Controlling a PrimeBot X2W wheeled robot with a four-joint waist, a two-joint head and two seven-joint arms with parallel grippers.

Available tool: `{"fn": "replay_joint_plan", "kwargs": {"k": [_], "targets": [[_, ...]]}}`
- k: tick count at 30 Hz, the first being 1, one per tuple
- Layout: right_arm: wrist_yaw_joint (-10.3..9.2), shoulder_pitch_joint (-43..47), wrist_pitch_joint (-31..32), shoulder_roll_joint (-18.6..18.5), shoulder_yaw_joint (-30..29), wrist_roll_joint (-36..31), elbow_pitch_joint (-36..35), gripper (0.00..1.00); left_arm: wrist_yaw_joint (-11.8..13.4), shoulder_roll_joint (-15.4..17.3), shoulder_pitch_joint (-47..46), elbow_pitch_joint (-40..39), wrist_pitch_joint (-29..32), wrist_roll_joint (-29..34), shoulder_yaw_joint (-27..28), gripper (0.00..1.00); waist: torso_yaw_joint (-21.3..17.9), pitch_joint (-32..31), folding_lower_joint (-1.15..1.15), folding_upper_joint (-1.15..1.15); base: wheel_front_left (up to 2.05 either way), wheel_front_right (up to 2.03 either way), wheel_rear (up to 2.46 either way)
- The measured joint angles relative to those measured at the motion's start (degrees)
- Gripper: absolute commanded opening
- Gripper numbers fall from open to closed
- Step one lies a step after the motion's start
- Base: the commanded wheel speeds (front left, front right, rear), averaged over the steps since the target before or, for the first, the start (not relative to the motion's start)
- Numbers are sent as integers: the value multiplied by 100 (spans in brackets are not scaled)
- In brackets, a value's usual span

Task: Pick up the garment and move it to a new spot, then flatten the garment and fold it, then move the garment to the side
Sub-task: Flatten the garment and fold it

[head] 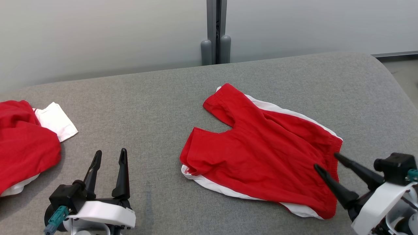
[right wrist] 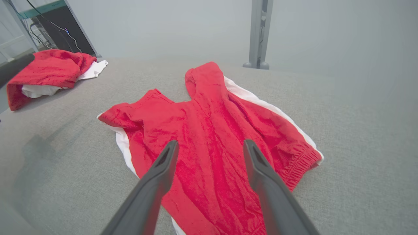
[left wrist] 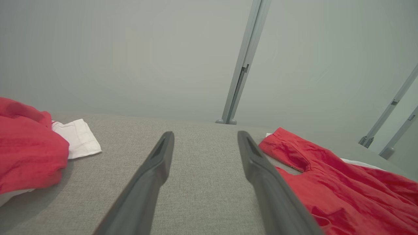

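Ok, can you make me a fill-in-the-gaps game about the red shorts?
The shorts lying flat are mostly ____ with white edges.
The surface under them is ____.
The right gripper is ____, holding nothing.
The other clothes pile sits on the robot's ____ side.
Missing words: red, grey, open, left.

Looks like a lab or test room; frosted partition panels point(head: 98, 39) joined by grey metal posts point(head: 215, 32); dark equipment rack point(right wrist: 58, 29) trailing cables; grey fabric-covered worktop point(head: 156, 107).

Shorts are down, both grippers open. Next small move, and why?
Probably draw the right gripper back off the waistband, to the right, clear of the shorts: they are down, and that gripper hangs open over that edge.
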Motion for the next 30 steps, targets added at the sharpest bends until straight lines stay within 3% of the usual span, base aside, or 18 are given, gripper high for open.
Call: {"fn": "replay_joint_plan", "kwargs": {"k": [8,14,20,25,30], "targets": [[0,116,-683,811,-989,-697,-464,100,1,1,-1,-37,0,-1,-41,100,31,-15,0,0,0,0,0],[0,355,-1454,1870,-1880,-1458,-375,100,26,0,1,-70,0,-15,-110,100,91,-60,0,0,0,0,0],[0,548,-1807,2515,-2253,-1989,-156,100,68,1,14,-146,0,-27,-110,100,164,-105,0,0,0,0,0],[-1,565,-1878,2839,-2887,-2140,248,100,70,2,23,-171,0,-26,-94,100,249,-128,0,0,0,0,0],[-1,567,-1886,2919,-2835,-2191,358,100,80,1,81,-155,0,-49,-115,100,276,-183,0,0,0,0,0]]}}
